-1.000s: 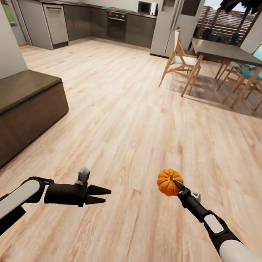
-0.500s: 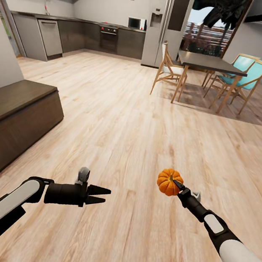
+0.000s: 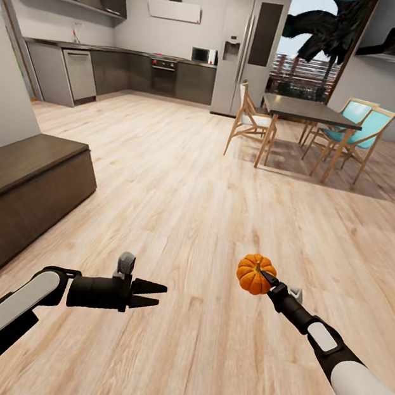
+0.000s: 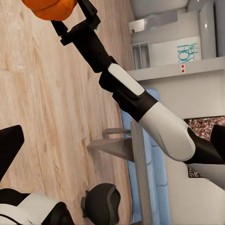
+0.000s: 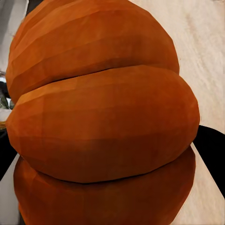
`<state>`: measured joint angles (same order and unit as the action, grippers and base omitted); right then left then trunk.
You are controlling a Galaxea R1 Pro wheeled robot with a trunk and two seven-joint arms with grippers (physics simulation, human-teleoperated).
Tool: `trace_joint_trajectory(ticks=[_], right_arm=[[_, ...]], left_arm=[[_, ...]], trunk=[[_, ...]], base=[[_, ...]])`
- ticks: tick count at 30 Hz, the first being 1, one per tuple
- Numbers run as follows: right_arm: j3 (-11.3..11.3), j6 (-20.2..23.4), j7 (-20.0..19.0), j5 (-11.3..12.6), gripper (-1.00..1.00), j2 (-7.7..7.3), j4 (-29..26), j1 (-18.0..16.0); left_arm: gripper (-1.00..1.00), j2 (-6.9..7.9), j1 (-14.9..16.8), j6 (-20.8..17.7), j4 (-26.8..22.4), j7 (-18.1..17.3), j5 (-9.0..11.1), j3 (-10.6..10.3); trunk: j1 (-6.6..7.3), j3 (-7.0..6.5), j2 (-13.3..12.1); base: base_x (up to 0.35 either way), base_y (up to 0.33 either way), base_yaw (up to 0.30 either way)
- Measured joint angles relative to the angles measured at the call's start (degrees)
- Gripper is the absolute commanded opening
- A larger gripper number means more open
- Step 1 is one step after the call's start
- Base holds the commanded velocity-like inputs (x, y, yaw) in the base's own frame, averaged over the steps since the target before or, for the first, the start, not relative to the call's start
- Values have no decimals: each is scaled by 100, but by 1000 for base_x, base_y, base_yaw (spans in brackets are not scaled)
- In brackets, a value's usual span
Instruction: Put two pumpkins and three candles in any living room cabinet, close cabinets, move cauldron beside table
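Orange pumpkin [image 3: 255, 274] is clamped in your right gripper [image 3: 267, 277], carried above the floor, left gripper [image 3: 156, 296] parted and empty; you are mid-transport, and next must turn toward the dark cabinet [image 3: 18, 193] and open a drawer.

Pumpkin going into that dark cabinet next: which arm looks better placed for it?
Probably the right: the right gripper already holds the pumpkin. The left gripper is empty, though nearer the cabinet.
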<state>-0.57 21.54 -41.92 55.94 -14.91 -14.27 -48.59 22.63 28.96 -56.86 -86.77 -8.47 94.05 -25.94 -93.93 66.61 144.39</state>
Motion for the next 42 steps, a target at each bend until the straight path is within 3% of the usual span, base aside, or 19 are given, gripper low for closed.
trace_joint_trajectory(ticks=[34,42], right_arm=[[6,-2,54,42,-100,8,57,1],[3,-3,58,55,-100,8,68,1]], left_arm=[[100,-3,0,0,0,0,0,0],[100,-3,0,0,1,1,1,-4]], trunk=[[88,-754,-46],[108,-949,-56]], base=[[0,0,-1],[0,0,-174]])
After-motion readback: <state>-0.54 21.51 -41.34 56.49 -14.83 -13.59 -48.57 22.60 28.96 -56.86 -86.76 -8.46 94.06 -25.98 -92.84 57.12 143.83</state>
